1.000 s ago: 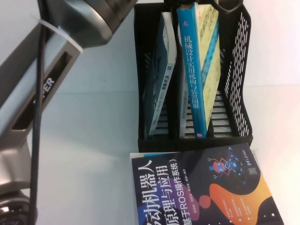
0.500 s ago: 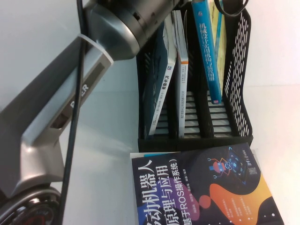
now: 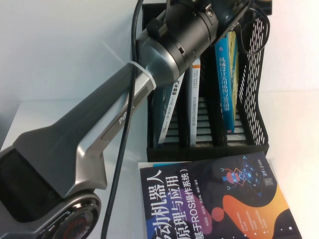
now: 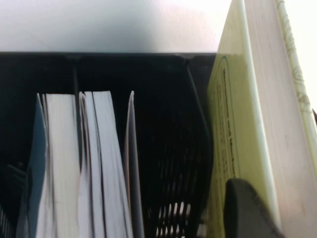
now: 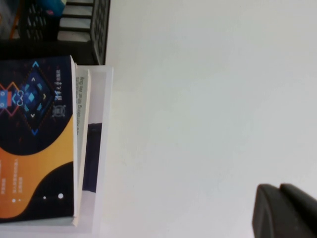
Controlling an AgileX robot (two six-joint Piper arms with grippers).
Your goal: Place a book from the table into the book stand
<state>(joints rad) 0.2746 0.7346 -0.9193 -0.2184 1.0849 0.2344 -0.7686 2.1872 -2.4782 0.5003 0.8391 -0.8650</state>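
left gripper [image 3: 227, 15] over book stand [image 3: 256, 84], right gripper [image 5: 285, 210] above table [image 5: 208, 99]

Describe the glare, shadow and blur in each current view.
High view: the left arm looms large and soft, hiding the left gripper; the table is washed white. Left wrist view: the book stand interior is deep shadow, the book blooms at the corner, a finger blurs. Right wrist view: overexposed table, the right gripper a dark smudge.
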